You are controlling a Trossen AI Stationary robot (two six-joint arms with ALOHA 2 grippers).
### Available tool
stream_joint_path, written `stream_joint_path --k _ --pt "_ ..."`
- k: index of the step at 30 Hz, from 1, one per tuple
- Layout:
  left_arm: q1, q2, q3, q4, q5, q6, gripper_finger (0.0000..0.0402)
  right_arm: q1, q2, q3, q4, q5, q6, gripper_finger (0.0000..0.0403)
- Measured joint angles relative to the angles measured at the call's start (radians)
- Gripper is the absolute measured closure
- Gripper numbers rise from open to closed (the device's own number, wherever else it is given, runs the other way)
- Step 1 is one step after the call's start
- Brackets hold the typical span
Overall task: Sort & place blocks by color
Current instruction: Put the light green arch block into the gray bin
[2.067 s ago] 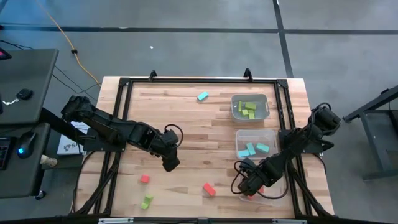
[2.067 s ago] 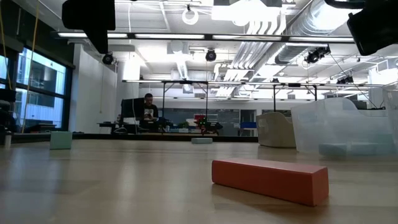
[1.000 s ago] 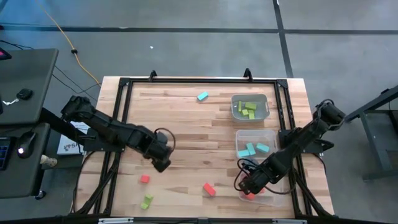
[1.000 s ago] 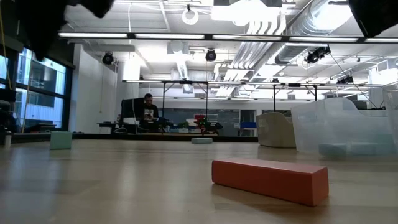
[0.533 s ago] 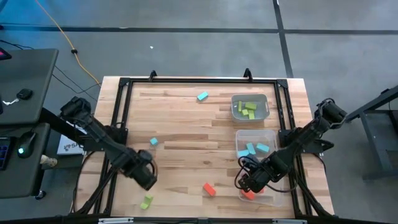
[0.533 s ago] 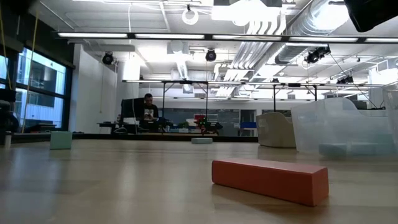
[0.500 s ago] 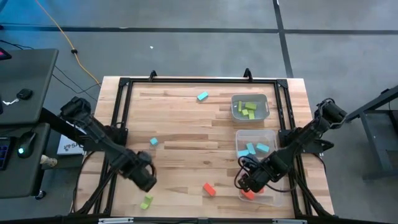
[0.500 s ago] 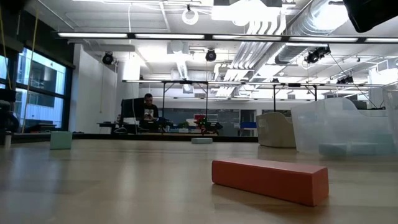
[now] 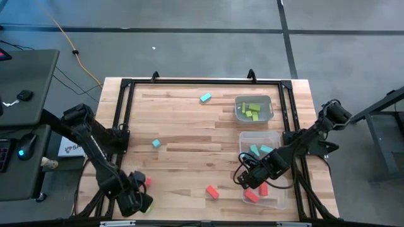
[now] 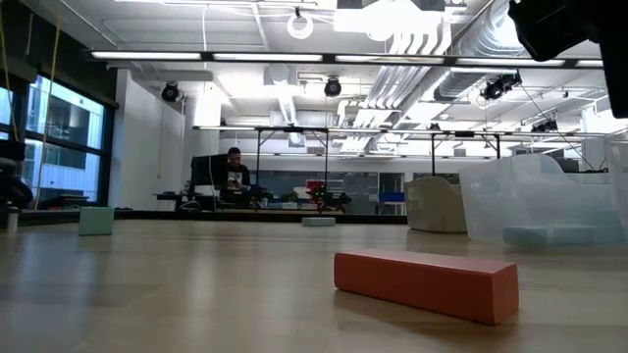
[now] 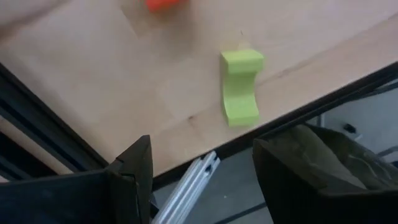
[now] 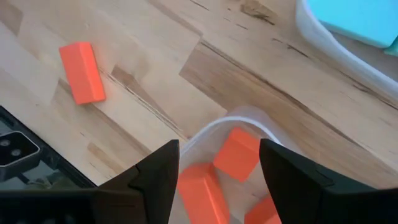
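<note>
My left gripper (image 9: 140, 202) (image 11: 202, 180) hangs open over the table's near left corner, just short of a lime green arch-shaped block (image 11: 240, 87) lying flat near the table's front edge. A red-orange cube (image 9: 146, 181) lies beside it. My right gripper (image 9: 247, 180) (image 12: 219, 180) stands open over the left rim of the near clear bin (image 9: 273, 197), which holds red-orange blocks (image 12: 236, 152). A red-orange bar (image 9: 212, 192) (image 10: 427, 282) lies flat on the wood to that bin's left. Two light blue blocks (image 9: 155, 144) (image 9: 205, 98) lie farther back.
A far bin (image 9: 254, 108) holds lime green blocks, and a middle bin (image 9: 260, 149) holds light blue ones. A black frame (image 9: 120, 126) runs along the table's edges. In the low view the clear bins (image 10: 549, 201) stand at the right. A person sits far back in the room.
My left gripper has swung from the table's middle left toward the near left corner, sinking and rolling about its own axis, and has stayed open. It now stands by the lime green block. The light blue block that the arm covered now shows.
</note>
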Motion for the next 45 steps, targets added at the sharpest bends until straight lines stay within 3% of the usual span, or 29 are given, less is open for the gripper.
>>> stream_joint_path --k 6,10,16,22,28,35,45 --pt "-0.006 0.016 0.0 0.029 0.003 -0.023 0.0204 -0.024 0.0 0.0 0.003 -0.004 0.011 0.019" --pt "-0.014 0.026 0.0 0.135 -0.022 -0.073 0.0204 -0.04 0.0 0.0 0.006 -0.003 0.029 0.019" --pt "-0.029 0.135 0.0 0.27 -0.062 -0.147 0.0204 -0.064 0.0 0.0 -0.011 0.012 -0.056 0.019" --pt "-0.026 0.228 0.0 0.278 -0.033 -0.165 0.0204 -0.075 0.0 0.0 -0.003 0.0 -0.083 0.019" --pt "-0.024 0.233 0.0 0.256 -0.066 -0.178 0.0204 -0.073 0.0 0.0 0.015 -0.031 -0.073 0.019" --pt "-0.023 0.256 0.0 0.23 -0.051 -0.177 0.0204 -0.043 0.0 0.0 0.014 -0.053 -0.056 0.019" --pt "-0.022 0.304 0.002 0.257 -0.017 -0.174 0.0204 0.087 0.0 0.0 -0.035 -0.06 0.083 0.019"
